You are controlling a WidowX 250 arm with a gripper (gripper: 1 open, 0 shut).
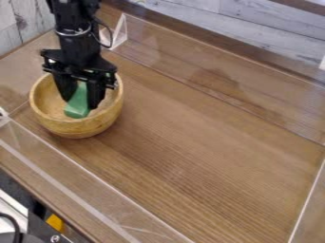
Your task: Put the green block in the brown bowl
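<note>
"What have you got on your camera?"

"I'm looking down at the table point(210, 138), and my arm point(79, 33) reaches in from the top left. The black tool point(80, 87) hangs over the brown bowl point(70, 131)."

"Is it holding anything?"

"Yes, I have it clenched on the green block point(78, 103). The dark fingers cover the upper part of the block, and its bright green lower part shows beneath them."

"Where does that put the block?"

"Within the round of the bowl's rim, as I see it from here. It slants a little, its lower end leaning toward the left of my view. I can't tell whether it touches the bottom of the bowl or hangs just above it."

"And the bowl itself?"

"Upright on the table, near the left side of my view. I can see its light wooden wall curving round in front of the block."

"Anything else around?"

"Pale planks point(273, 17) run along the far side, and a small orange piece point(55, 222) shows at the lower left, apart from the bowl."
</note>
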